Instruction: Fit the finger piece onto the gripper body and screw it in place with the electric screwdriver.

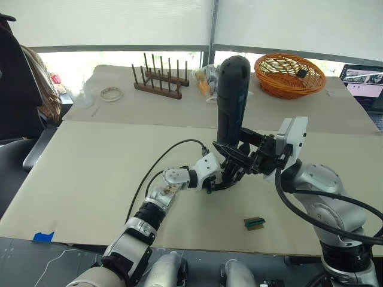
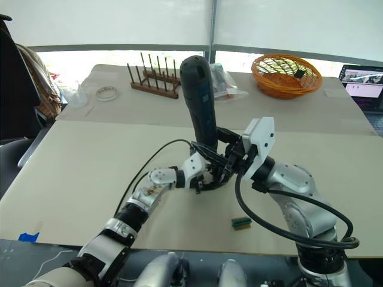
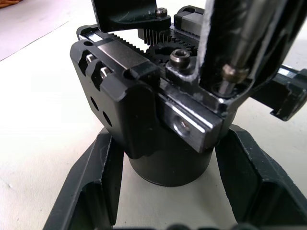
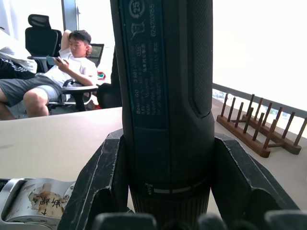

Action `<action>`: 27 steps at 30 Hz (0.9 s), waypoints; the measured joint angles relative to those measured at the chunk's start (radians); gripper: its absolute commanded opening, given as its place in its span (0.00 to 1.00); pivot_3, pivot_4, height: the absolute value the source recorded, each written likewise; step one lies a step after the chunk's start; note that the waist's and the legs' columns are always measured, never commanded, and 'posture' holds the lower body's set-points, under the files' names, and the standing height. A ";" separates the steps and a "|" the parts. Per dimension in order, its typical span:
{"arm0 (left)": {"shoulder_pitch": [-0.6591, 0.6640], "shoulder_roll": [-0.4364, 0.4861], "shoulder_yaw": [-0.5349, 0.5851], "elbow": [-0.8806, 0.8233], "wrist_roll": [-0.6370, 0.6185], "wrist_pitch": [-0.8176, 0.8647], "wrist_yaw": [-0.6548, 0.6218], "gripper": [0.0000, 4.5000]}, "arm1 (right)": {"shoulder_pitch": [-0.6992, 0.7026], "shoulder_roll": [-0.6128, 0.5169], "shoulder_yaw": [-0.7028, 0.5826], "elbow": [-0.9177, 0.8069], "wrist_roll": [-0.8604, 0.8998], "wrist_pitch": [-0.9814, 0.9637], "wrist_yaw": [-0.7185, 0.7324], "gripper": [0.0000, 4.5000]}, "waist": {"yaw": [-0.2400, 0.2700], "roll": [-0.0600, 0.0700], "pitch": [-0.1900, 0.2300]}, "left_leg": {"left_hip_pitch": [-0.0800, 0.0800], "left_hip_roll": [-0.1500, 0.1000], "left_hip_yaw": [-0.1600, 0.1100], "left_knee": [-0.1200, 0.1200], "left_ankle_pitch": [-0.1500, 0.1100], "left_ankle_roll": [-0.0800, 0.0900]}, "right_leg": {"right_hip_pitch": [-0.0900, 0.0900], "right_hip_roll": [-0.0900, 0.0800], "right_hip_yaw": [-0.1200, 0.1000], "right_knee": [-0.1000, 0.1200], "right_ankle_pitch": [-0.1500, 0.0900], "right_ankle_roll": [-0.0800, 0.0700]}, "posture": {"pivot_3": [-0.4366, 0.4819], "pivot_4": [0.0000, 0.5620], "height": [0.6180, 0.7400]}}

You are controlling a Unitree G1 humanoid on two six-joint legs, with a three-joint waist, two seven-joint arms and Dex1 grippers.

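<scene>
The electric screwdriver (image 1: 232,95) stands upright over the middle of the table, and my right gripper (image 1: 238,150) is shut on its lower handle (image 4: 163,72). Its metal bit (image 3: 238,52) comes down onto the top of the gripper body (image 3: 168,163). That body has a round dark base, a silvery block and rack teeth. My left gripper (image 1: 224,179) is shut on the base, one finger on each side. Black parts sit on the body's mechanism, and I cannot tell which of them is the finger piece.
A small green block (image 1: 254,222) lies near the front edge. At the back stand a wooden peg rack (image 1: 158,81), a wicker basket (image 1: 289,75) and a laptop (image 1: 365,84). A person (image 4: 62,72) sits in a chair beyond the table.
</scene>
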 measured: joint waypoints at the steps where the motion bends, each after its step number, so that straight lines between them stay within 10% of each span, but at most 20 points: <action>1: 0.000 0.000 0.000 0.000 0.000 0.000 0.000 0.51 | 0.002 -0.003 0.000 0.000 0.000 -0.004 0.003 0.44 | 0.000 0.000 0.000 | 0.000 0.000 0.000 0.000 0.000 0.000 | 0.000 0.000 0.000 0.000 0.000 0.000 | 0.48 0.27 1.00; 27: 0.000 0.001 -0.001 0.000 0.001 0.002 0.001 0.51 | 0.019 -0.049 -0.036 0.027 0.029 -0.011 0.050 0.44 | 0.000 0.000 -0.001 | 0.001 0.000 0.000 0.000 -0.004 -0.006 | 0.001 0.000 0.000 0.000 0.000 0.000 | 0.48 0.27 1.00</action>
